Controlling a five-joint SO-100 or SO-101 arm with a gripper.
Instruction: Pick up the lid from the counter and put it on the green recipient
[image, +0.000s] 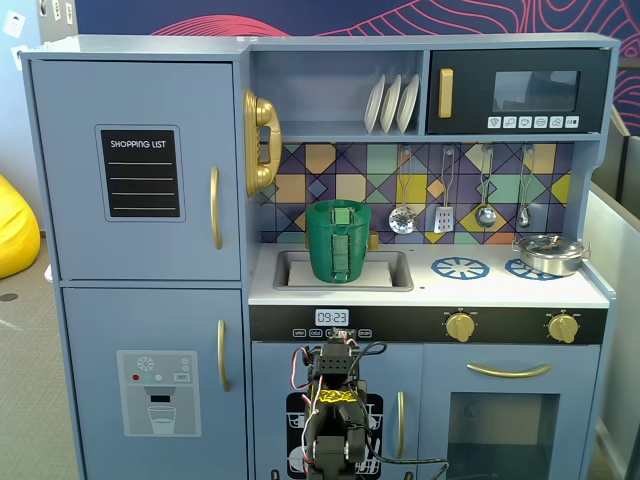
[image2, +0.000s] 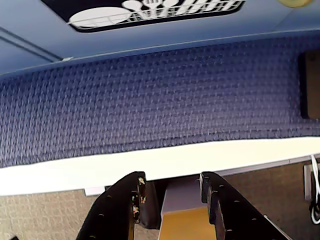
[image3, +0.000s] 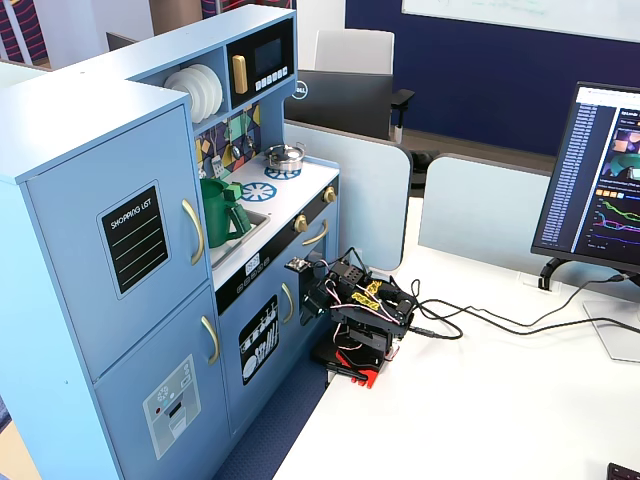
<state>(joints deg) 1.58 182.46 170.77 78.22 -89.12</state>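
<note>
Lid (image: 546, 243) sits on the pot (image: 550, 257) at the counter's far right in a fixed view, well apart from the green bin (image: 338, 240) in the sink. Gripper (image2: 171, 184) is apart, empty, folded low. Lid appears light, rigid, slippery metal; grip its top knob.

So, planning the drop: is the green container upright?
Upright: the green container stands in the sink, mouth up.

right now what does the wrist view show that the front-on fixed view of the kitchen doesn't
Only the wrist view shows the gripper, its jaws apart and empty, over blue matting.

Only a fixed view shows the green recipient in the sink and the silver pot on the stove.

Both show the dishwasher door graphic on the toy kitchen.
</note>
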